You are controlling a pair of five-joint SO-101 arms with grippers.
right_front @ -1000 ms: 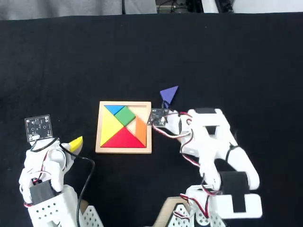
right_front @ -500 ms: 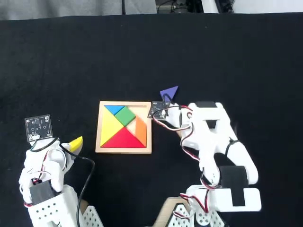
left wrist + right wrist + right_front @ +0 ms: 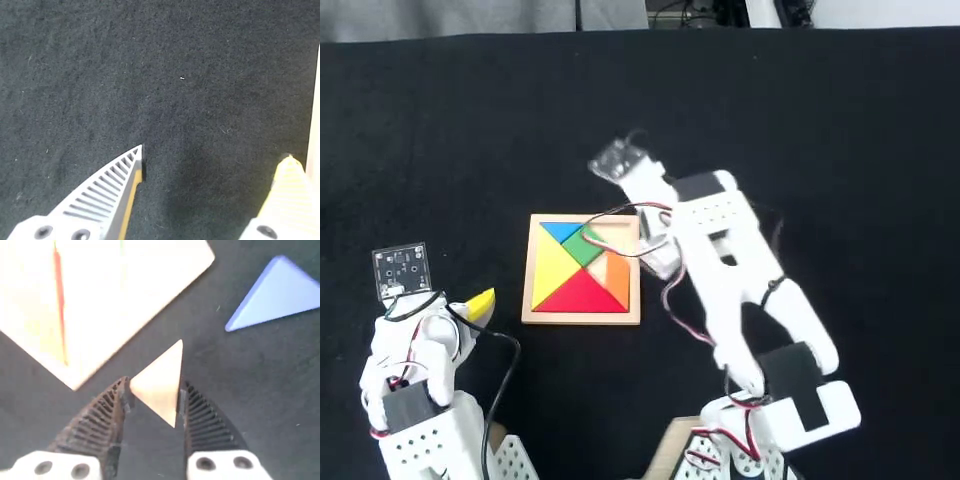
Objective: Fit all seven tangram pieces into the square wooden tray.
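Right tool forward, pale piece beside tray

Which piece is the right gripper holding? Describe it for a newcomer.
Just off a corner of the wooden tray, the right gripper pinches a small pale triangle. The bluish-purple triangle nearby lies loose; this one is peach-coloured and gripped.

The right arm has swung from beside the right edge of the square wooden tray to stretch up and leftward across its far right corner. The right gripper, clamped on a small pale triangular piece, now sits just off that corner. Seen from above, the arm now hides the purple triangular piece.
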